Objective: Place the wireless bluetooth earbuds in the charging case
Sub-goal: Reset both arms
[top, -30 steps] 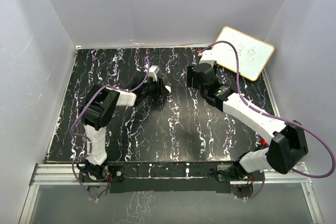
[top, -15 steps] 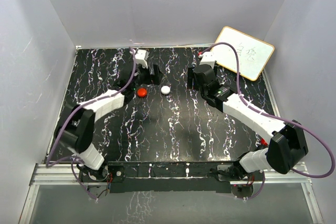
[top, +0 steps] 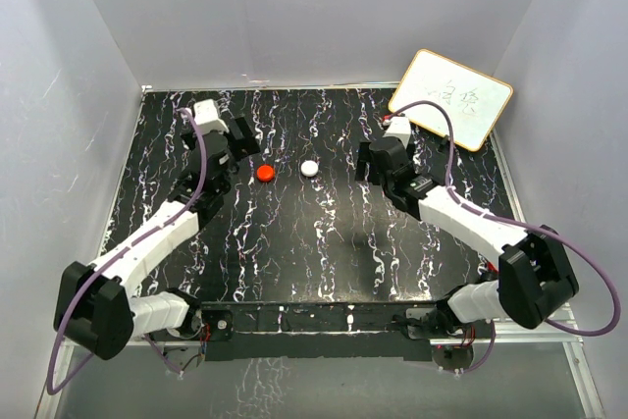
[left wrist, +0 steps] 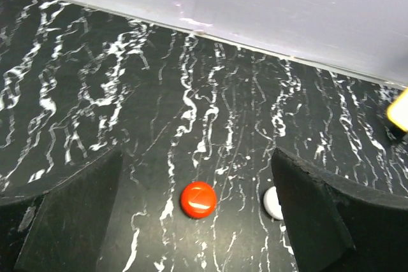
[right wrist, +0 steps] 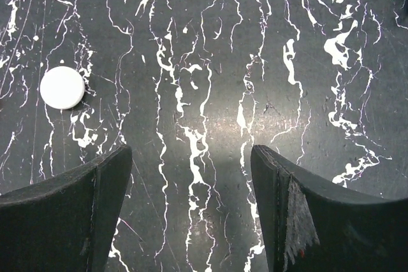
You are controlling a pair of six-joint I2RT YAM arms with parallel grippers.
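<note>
The charging case (top: pixel 264 172), a small round red puck, lies on the black marbled table with a white disc (top: pixel 310 168) just to its right. My left gripper (top: pixel 238 147) is open, up and to the left of the case and not touching it. In the left wrist view the case (left wrist: pixel 198 199) lies on the table in the gap of the open left gripper (left wrist: pixel 197 153), and the right finger (left wrist: pixel 319 214) half hides the white disc (left wrist: pixel 273 202). My right gripper (top: pixel 365 166) is open and empty, right of the disc. The right wrist view has the disc (right wrist: pixel 62 87) left of the right gripper (right wrist: pixel 191 151). The earbuds are out of view.
A whiteboard (top: pixel 451 97) with a yellow frame leans at the back right corner; its edge (left wrist: pixel 398 111) shows in the left wrist view. Grey walls close in the table (top: pixel 314 252) at the back and both sides. The arm bases sit on the near rail.
My left gripper has opened and swung back to the left, uncovering the red case and white disc on the table. My right gripper shifted slightly nearer and opened wider.
</note>
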